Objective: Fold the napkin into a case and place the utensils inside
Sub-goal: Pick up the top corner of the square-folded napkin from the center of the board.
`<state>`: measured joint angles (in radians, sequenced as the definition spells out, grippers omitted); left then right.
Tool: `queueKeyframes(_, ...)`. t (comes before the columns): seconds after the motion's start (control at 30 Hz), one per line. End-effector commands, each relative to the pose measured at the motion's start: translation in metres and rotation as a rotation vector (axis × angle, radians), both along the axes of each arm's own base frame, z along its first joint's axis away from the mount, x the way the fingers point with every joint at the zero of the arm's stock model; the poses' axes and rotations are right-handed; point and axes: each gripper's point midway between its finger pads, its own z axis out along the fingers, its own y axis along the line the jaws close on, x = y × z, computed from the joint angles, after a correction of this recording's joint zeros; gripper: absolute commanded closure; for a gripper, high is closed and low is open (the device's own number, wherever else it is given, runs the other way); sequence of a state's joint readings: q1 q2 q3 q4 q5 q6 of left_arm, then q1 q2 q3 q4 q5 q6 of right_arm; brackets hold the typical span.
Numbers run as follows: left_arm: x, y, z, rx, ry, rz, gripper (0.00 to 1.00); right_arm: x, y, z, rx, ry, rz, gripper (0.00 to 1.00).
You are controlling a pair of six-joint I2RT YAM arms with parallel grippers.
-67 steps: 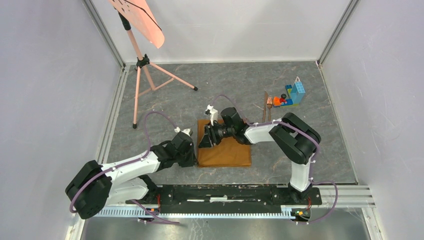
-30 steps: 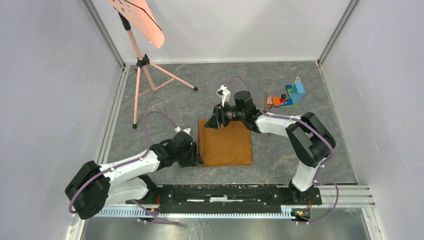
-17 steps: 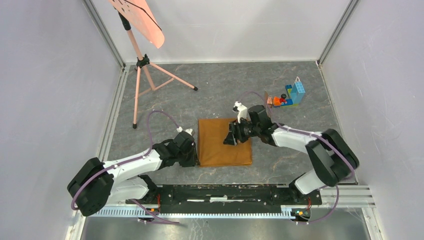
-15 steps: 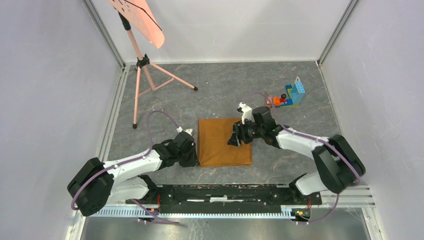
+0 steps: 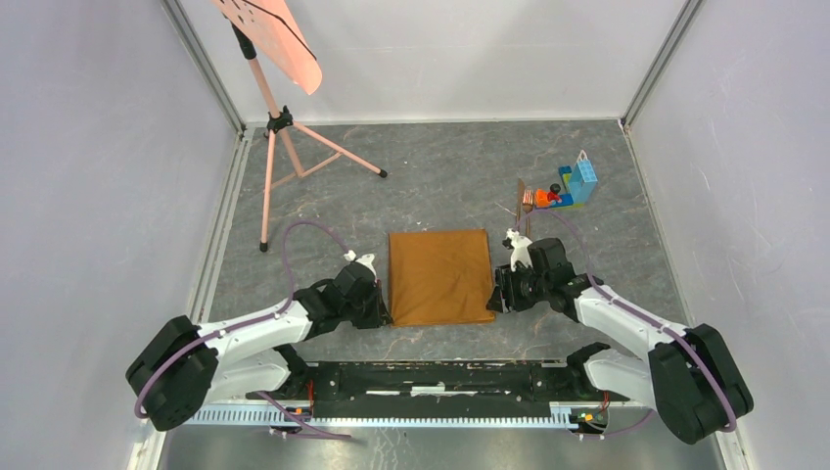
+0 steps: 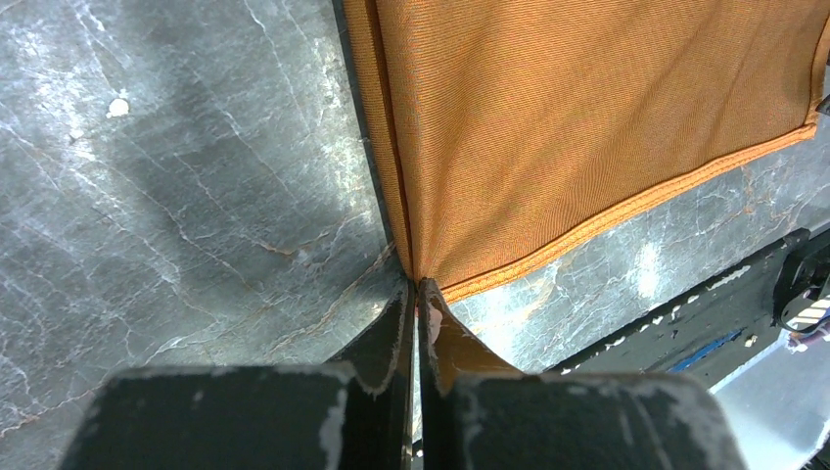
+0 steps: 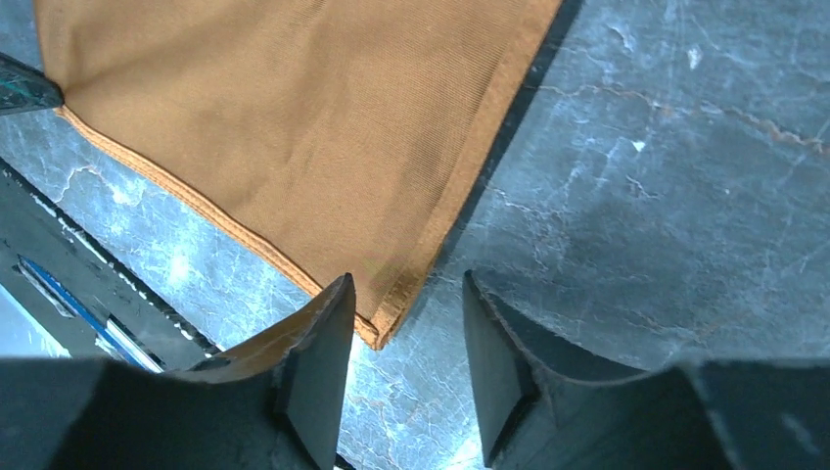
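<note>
The orange-brown napkin (image 5: 439,276) lies flat on the grey table (image 5: 440,176), a layered edge along its left side (image 6: 387,166). My left gripper (image 5: 384,311) is shut on its near-left corner (image 6: 416,286). My right gripper (image 5: 494,299) is open, its jaws either side of the near-right corner (image 7: 406,279) and not touching it. The napkin fills the upper left of the right wrist view (image 7: 294,127). The two dark utensils, a fork (image 5: 528,201) and a thin knife (image 5: 519,208), lie at the back right beside the bricks.
A colourful toy brick pile (image 5: 571,186) sits at the back right next to the utensils. A salmon-pink sheet on a tripod stand (image 5: 279,127) stands at the back left. The black arm-base rail (image 5: 440,377) runs along the near edge.
My right gripper has swept from the napkin's far-left area across to its near-right corner, and now stands open there. The napkin lies flat and uncovered. My left gripper has stayed at the near-left corner.
</note>
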<state>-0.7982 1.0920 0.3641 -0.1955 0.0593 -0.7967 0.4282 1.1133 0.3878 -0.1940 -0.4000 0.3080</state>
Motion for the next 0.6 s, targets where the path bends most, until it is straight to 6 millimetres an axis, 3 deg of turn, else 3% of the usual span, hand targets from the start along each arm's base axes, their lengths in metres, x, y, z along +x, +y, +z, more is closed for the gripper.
queueKeyframes(0.0,-0.011,0.017,-0.018,0.068,0.034,0.011,0.97,-0.014,-0.005,-0.01,-0.004,0.059,-0.003,0.53)
queueKeyframes(0.27,-0.012,0.016,-0.019,0.06,0.038,0.011,0.97,-0.029,0.0,-0.012,0.043,0.101,0.025,0.63)
queueKeyframes(0.57,-0.012,0.014,-0.019,0.055,0.038,0.006,0.97,-0.03,0.002,-0.005,0.07,0.088,0.022,0.64)
